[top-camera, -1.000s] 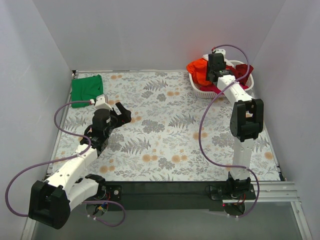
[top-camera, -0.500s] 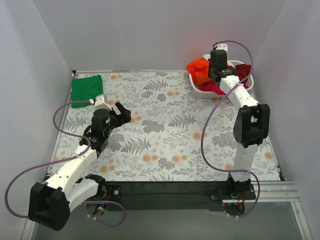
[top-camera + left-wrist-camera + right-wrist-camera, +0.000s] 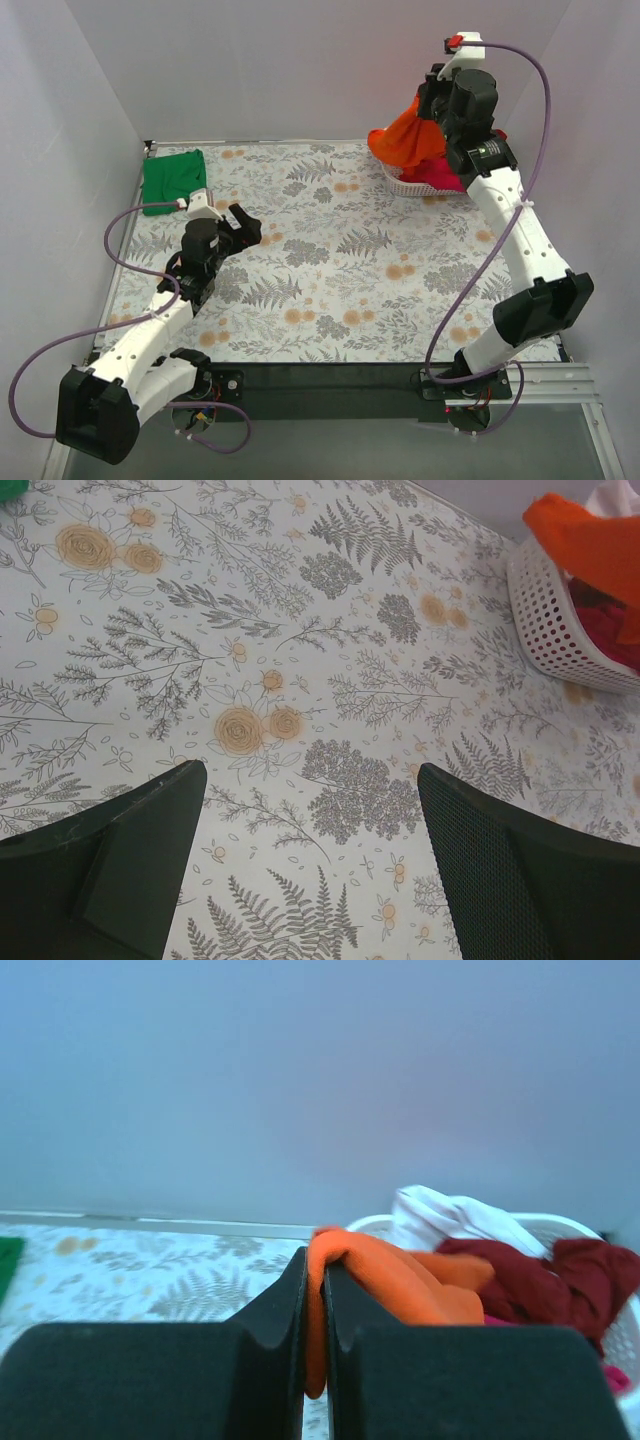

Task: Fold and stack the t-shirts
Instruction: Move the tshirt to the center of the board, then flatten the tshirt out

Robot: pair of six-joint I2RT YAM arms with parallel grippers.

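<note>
Right wrist view shows you the right hand point(image 3: 314, 1265) pinching the orange shirt point(image 3: 395, 1282) above the far basket point(image 3: 545, 1223); left hand point(image 3: 310, 773) spread, empty, over the surface point(image 3: 300, 630).

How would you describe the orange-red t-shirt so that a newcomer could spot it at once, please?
Find the white lattice basket at the far right corner of the table. The orange-red t-shirt hangs above its left rim, pinched in the right hand. It alone is bright orange and lifted; the dark red shirt and white shirt lie in the basket.
</note>
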